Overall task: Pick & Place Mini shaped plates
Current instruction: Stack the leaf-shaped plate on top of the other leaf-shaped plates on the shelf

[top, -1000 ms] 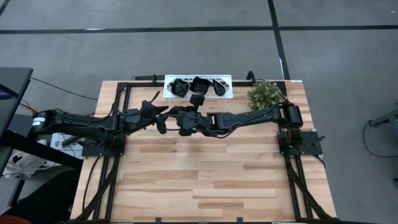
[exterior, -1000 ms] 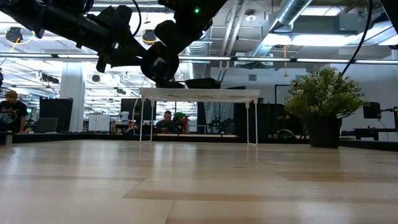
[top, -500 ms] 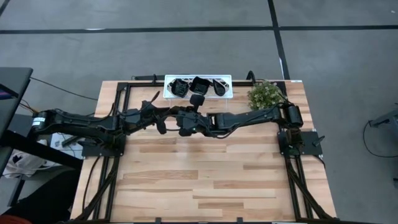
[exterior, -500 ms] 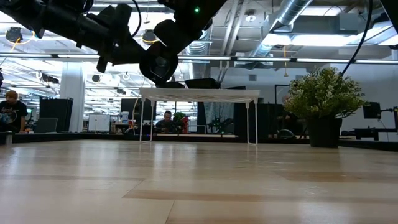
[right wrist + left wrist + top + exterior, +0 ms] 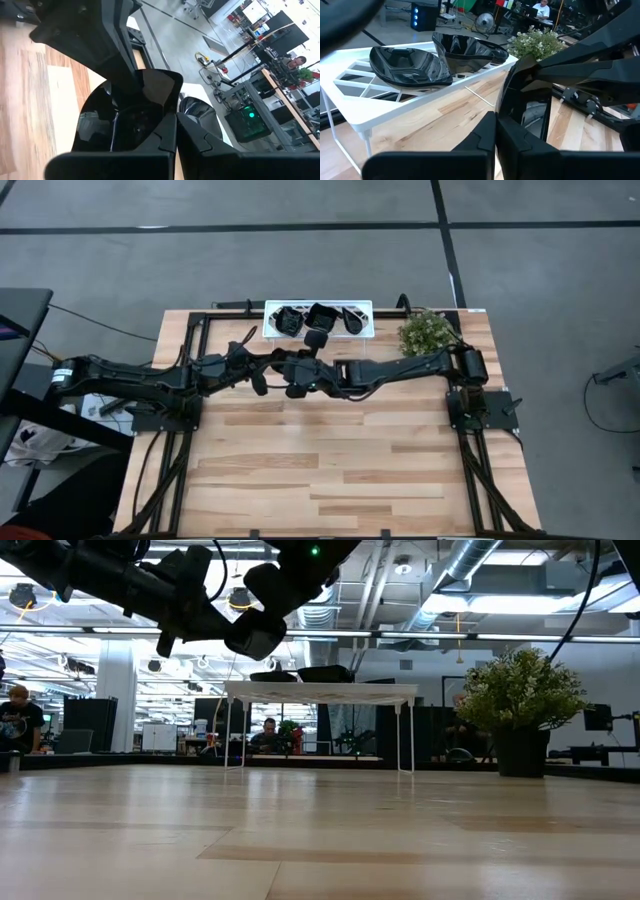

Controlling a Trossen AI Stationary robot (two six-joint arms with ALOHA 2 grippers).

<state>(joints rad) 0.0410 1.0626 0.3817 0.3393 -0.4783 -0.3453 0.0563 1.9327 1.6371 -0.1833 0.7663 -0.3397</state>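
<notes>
left tool (image 5: pixel 283 363) now closed on black plate (image 5: pixel 316 340), right tool (image 5: pixel 303 352) unchanged

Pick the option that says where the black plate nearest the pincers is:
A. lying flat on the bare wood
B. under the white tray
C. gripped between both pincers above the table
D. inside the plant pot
C: the plate sits off the table, with the left pincer and the right pincer both shut on it, just in front of the tray; the right wrist view shows it clamped.

Glossy black plates (image 5: pixel 316 318) on tray (image 5: pixel 366 330)
</notes>
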